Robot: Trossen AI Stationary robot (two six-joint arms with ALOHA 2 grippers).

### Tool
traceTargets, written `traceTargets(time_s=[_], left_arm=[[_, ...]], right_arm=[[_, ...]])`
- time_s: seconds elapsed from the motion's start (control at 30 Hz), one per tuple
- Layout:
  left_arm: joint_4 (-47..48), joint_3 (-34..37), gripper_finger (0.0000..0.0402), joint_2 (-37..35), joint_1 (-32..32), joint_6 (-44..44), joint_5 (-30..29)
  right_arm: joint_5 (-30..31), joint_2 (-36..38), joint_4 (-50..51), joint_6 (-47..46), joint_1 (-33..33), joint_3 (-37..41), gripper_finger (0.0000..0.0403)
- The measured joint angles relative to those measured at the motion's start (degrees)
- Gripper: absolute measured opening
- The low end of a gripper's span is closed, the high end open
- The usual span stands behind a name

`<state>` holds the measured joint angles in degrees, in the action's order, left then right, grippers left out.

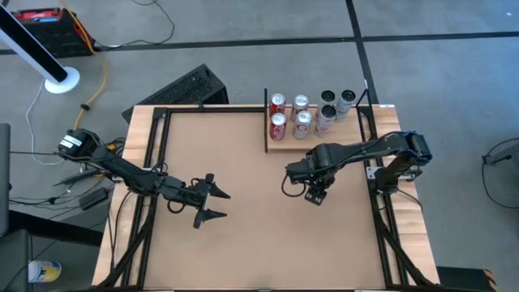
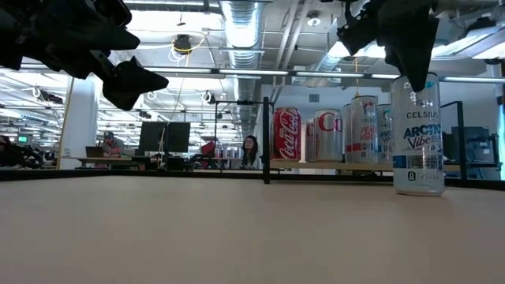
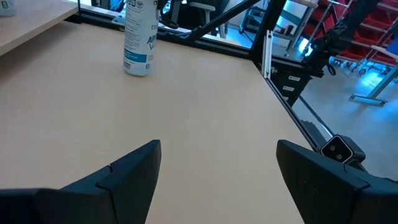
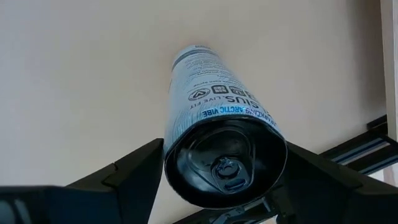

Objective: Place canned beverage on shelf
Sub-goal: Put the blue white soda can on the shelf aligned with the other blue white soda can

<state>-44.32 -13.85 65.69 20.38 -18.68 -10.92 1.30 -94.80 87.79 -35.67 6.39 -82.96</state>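
Though hidden beneath the right tool (image 1: 316, 193) from above, stands upright on the bench (image 1: 227, 162): white can (image 2: 417, 134), long axis vertical, between spread fingers, contact unclear, short of the shelf (image 1: 280, 145). Left tool (image 1: 212, 203) open, apart.

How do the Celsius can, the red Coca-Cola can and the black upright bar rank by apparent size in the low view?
1. Celsius can, largest, though it stands nearer the camera.
2. Red Coca-Cola can.
3. Black upright bar: about as tall as the Coca-Cola can or taller, but far thinner.
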Motion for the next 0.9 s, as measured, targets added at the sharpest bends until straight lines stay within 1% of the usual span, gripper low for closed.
traceTargets(time_s=[0.27, 0.6, 0.9], left_arm=[[0.0, 0.0, 0.0304, 0.0, 0.0, 0.4, 0.0], [-0.1, 0.0, 0.0304, 0.0, 0.0, 0.3, 0.0], [-0.1, 0.0, 0.0304, 0.0, 0.0, 0.4, 0.0]], right_arm=[[1.4, 0.0, 0.0, 0.1, 0.0, 0.0, 0.0327], [1.4, 0.0, 0.1, -0.3, 0.0, 0.0, 0.0329], [1.6, 0.0, 0.5, 0.2, 0.7, 0.0, 0.0363]])
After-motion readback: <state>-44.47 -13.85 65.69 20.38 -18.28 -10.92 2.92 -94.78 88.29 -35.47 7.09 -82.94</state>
